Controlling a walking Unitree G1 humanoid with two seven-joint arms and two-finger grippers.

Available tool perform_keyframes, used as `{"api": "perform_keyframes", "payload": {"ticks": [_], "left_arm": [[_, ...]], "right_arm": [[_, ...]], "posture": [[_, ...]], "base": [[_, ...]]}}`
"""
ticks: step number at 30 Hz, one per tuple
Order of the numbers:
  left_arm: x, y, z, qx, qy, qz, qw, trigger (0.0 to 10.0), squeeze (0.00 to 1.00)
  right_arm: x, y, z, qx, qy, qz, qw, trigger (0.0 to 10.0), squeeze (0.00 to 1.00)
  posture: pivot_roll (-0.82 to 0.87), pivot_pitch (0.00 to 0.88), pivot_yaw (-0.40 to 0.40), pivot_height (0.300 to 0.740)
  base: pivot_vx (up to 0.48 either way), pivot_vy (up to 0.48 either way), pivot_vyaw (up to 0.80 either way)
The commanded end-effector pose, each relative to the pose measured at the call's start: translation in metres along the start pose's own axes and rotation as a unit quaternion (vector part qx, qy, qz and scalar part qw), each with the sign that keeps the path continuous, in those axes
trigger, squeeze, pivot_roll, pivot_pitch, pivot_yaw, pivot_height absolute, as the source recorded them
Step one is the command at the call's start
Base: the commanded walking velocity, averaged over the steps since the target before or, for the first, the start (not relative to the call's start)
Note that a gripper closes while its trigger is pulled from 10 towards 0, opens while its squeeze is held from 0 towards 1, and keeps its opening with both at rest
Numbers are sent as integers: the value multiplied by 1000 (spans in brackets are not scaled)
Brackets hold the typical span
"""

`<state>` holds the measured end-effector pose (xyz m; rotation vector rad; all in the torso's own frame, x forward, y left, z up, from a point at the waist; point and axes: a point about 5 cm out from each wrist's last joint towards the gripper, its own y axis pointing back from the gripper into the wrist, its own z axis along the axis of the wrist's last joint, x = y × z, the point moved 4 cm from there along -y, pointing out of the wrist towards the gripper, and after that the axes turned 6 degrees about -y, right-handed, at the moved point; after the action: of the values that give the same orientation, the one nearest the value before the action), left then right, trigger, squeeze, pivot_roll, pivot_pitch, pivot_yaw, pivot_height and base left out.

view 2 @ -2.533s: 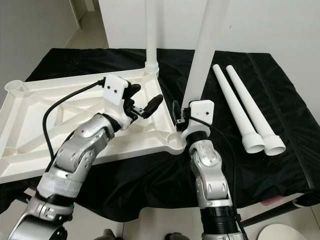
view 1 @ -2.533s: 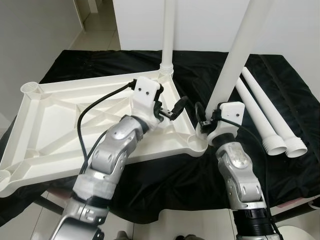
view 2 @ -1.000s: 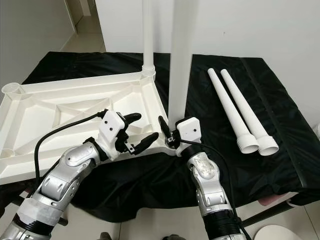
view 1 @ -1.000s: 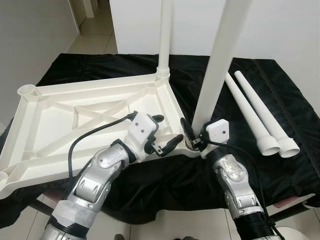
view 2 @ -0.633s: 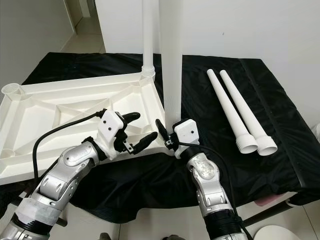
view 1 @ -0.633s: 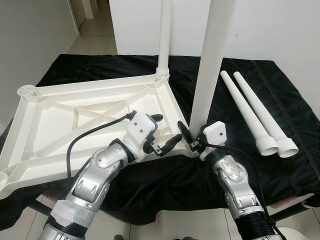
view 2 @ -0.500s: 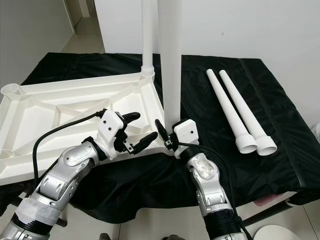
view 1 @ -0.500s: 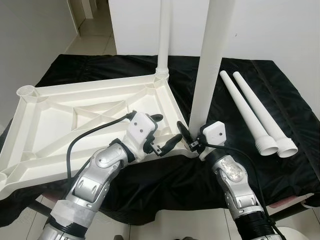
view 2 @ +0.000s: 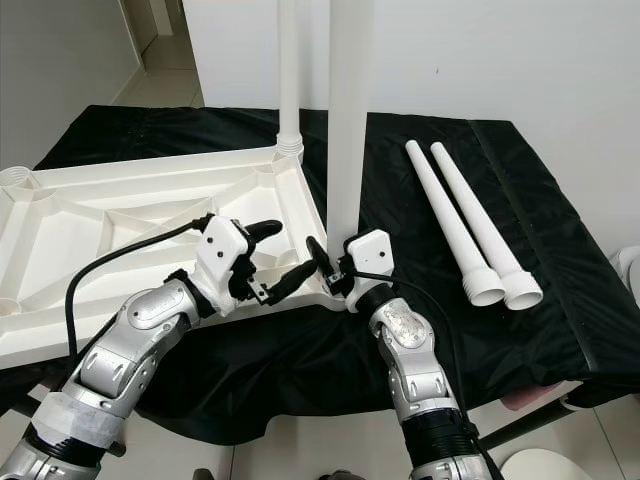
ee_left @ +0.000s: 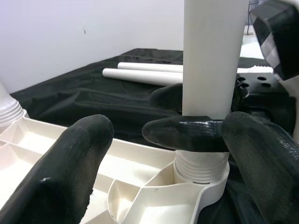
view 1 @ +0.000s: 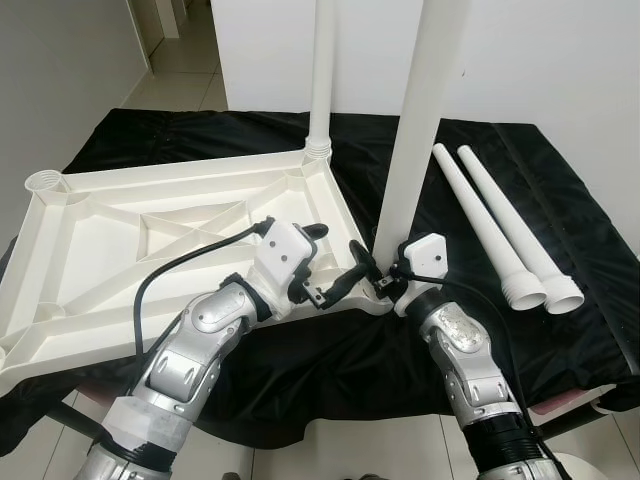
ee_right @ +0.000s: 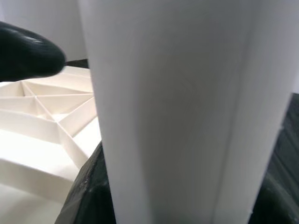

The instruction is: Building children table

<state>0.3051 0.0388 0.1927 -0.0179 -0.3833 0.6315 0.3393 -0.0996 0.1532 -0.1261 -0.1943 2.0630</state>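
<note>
Black cloth covers the desk (view 1: 560,330) before a white wall. From the left eye, the upturned white tabletop (view 1: 150,240) lies on the cloth, one leg (view 1: 320,80) standing in its far corner socket. A second leg (view 1: 415,130) stands in the near corner socket, and the right end effector (view 1: 378,278) is clamped round its base. The left end effector (view 1: 325,265) hovers beside it over the rim, fingers spread, holding nothing.

From the right eye, two spare legs (view 2: 460,225) lie side by side on the cloth, well apart from the tabletop.

The left wrist view adds the threaded collar (ee_left: 201,167) seated in its socket. The right wrist view gives a close look at the smooth tube.

Hollow plastic: probably light, stiff and slippery, so it is best gripped low, near the collar.
</note>
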Motion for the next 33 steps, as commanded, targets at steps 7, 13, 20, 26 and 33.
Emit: {"api": "perform_keyframes", "payload": {"ticks": [7, 13, 20, 26, 33], "left_arm": [[-4, 2, 3, -7, -8, -25, 1000, 10000, 0], [-4, 2, 3, -7, -10, -25, 1000, 10000, 0], [-4, 2, 3, -6, -11, -26, 1000, 10000, 0], [-5, 2, 3, -7, -12, -27, 1000, 10000, 0], [-4, 2, 3, -6, -12, -26, 1000, 10000, 0]], "right_arm": [[-7, 10, -34, 69, -67, -40, 995, 10000, 0], [-8, 11, -36, 72, -76, -50, 993, 10000, 0], [-7, 11, -36, 73, -65, -49, 994, 10000, 0], [-5, 8, -32, 58, -54, -100, 992, 10000, 0], [-8, 6, -35, 61, -56, -156, 984, 10000, 0]], "posture": [[1, 73, -6, 740], [1, 68, -5, 740], [1, 65, -5, 740], [4, 60, -12, 740], [4, 56, -12, 740]], "base": [[0, 0, 0], [0, 0, 0], [0, 0, 0], [0, 0, 0], [0, 0, 0]]}}
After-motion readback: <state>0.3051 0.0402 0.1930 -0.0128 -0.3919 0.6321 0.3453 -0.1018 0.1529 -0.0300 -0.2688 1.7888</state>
